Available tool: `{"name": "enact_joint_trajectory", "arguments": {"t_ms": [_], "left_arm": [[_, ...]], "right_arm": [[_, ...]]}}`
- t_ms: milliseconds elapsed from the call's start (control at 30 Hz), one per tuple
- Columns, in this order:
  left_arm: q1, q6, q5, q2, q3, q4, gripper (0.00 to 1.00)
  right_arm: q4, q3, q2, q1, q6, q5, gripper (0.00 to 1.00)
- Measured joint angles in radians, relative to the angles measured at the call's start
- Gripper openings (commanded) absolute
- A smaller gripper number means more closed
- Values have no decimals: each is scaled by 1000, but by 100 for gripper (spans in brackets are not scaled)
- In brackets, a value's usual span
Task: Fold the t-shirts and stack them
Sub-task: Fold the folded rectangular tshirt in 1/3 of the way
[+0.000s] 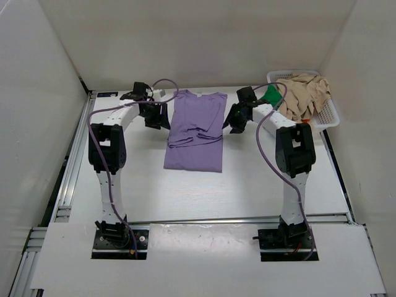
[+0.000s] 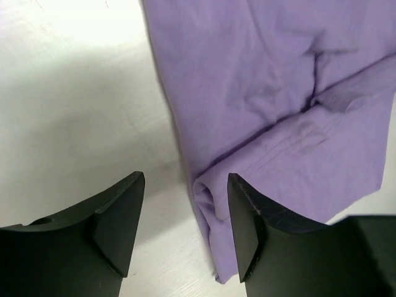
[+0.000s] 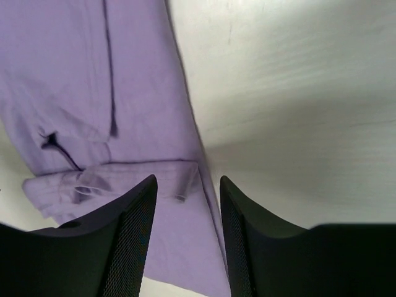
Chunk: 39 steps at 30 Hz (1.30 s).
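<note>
We hover the left gripper [image 1: 156,117] and right gripper [image 1: 236,121], jaws parted and empty, beside the sleeve-folded lavender t-shirt [image 1: 197,133] near the far edge of the tabletop [image 1: 185,198], and judge the next move must pinch both sides to fold it.

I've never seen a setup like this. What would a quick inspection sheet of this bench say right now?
Surface: white table, one shirt lying on it.
Job's things: purple shirt flat at the far middle, sleeves folded in; tan shirt and green shirt bundled in the basket.
Clutter: white basket at the far right corner; nothing else seen.
Grippers: left gripper open and empty at the purple shirt's left edge; right gripper open and empty at its right edge.
Cables: purple cables run along both arms, looping loose near the wrists.
Surroundings: white walls on three sides; metal rails along the table edges.
</note>
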State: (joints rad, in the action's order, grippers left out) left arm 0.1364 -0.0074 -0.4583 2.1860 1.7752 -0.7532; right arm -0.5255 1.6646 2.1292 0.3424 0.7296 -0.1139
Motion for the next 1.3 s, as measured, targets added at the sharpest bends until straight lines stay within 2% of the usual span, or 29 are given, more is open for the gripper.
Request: {"name": "enact_joint_trajectory", "arguments": {"t_ms": [133, 233, 333, 400, 500, 600, 767, 967, 1033, 1067, 1200, 1300], "left_arm": [[10, 0, 65, -71, -2, 5, 60], [45, 0, 155, -189, -77, 3, 60], [151, 1, 286, -272, -139, 5, 62], [277, 1, 394, -285, -166, 14, 62], [430, 6, 494, -242, -180, 29, 69], [500, 8, 566, -177, -177, 44, 69], [497, 8, 681, -77, -148, 62, 70], [494, 8, 768, 12, -66, 73, 70], [494, 8, 785, 27, -40, 82, 70], [494, 8, 795, 40, -23, 81, 70], [494, 8, 843, 90, 50, 85, 70], [494, 8, 874, 119, 103, 84, 71]], "right_arm": [[-2, -9, -57, -10, -37, 31, 48], [3, -121, -175, 16, -54, 33, 47], [35, -262, -284, 52, -53, 1, 51], [60, -366, -335, 76, -29, -50, 55], [111, -517, -356, 87, 13, -119, 57], [122, -599, -340, 86, 45, -172, 59], [162, -607, -325, 92, 72, -227, 59], [169, -607, -294, 101, 90, -283, 53], [170, -606, -277, 98, 100, -323, 43], [169, -606, -270, 97, 105, -335, 31], [163, -607, -242, 90, 111, -360, 7], [158, -607, -240, 82, 111, -361, 0]]}}
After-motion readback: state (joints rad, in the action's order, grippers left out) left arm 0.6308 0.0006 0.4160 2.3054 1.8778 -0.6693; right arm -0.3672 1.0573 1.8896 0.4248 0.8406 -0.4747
